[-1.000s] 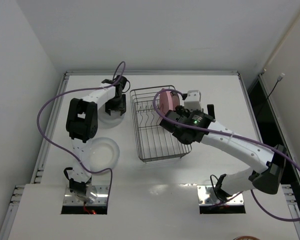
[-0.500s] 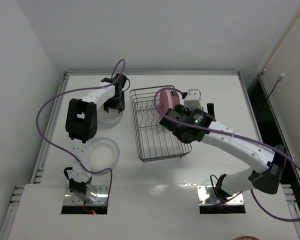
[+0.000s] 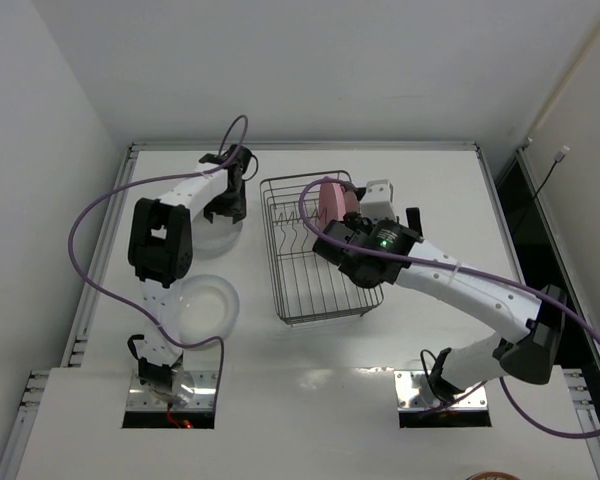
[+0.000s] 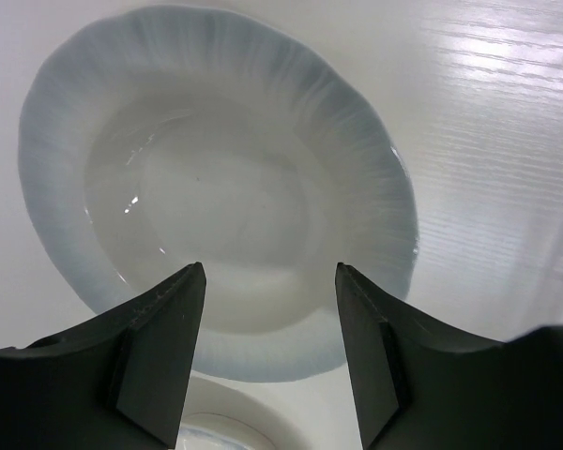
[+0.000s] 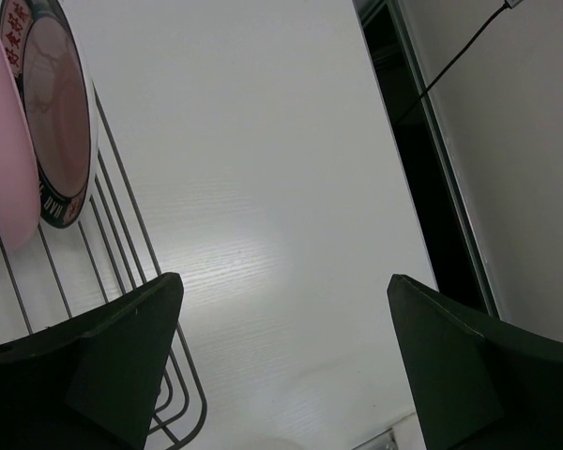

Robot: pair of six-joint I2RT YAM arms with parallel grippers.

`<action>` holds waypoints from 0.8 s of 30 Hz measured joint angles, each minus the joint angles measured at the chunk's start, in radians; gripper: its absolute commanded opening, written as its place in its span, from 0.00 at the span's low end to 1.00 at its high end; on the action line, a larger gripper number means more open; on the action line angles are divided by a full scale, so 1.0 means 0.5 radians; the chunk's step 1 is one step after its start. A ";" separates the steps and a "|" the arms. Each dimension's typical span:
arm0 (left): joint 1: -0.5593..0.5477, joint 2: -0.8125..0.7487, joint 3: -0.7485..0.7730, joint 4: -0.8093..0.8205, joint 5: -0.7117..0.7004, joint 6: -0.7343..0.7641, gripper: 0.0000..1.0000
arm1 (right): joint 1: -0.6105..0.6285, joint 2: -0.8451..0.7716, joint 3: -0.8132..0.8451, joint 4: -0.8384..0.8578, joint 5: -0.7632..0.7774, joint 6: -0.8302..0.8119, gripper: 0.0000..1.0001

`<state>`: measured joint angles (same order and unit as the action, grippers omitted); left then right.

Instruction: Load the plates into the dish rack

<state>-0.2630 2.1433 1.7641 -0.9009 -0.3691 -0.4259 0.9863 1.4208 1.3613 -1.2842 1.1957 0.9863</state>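
Note:
A translucent whitish plate [image 4: 216, 178] lies flat on the table, and my left gripper [image 4: 268, 272] hangs open above its near rim without touching it. From the top view, that gripper [image 3: 230, 208] is over the plate [image 3: 218, 233], left of the dish rack [image 3: 320, 290]. A second translucent plate [image 3: 202, 305] lies nearer the left arm's base, and its rim [image 4: 206, 427] shows at the bottom of the left wrist view. A pink plate [image 5: 5, 159] and a white plate with a dark patterned rim [image 5: 61, 122] stand upright in the rack [image 5: 122, 234]. My right gripper [image 5: 283, 281] is open and empty beside the rack's right side.
The right arm [image 3: 460, 285] reaches over the middle of the rack's right side. A dark gap [image 5: 422, 141] runs along the table's right edge. White walls close in the table at the back and left.
My left gripper has drawn back a little toward the far edge of the plate. The right arm has shifted slightly left over the rack. Both grippers stay open.

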 measured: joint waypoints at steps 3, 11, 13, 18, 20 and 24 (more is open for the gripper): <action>0.000 -0.040 -0.010 0.027 0.088 0.014 0.55 | 0.011 0.011 0.005 0.001 -0.003 0.000 0.89; 0.000 -0.222 -0.069 0.156 0.393 0.111 0.55 | 0.021 0.037 0.008 0.002 -0.006 0.000 0.89; 0.000 -0.225 -0.069 0.174 0.461 0.127 0.55 | 0.022 0.043 0.009 0.002 -0.009 0.000 0.89; 0.000 -0.170 -0.066 0.153 0.576 0.165 0.55 | 0.022 0.081 0.043 0.002 -0.014 -0.002 0.89; 0.000 -0.122 -0.066 0.144 0.600 0.170 0.55 | 0.022 0.090 0.052 0.002 -0.020 -0.002 0.89; 0.000 -0.025 -0.066 0.105 0.598 0.172 0.55 | 0.022 0.094 0.063 0.001 -0.022 -0.002 0.89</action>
<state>-0.2630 2.1307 1.7309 -0.8482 -0.0700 -0.3401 0.9974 1.4677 1.3926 -1.2839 1.1847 0.9852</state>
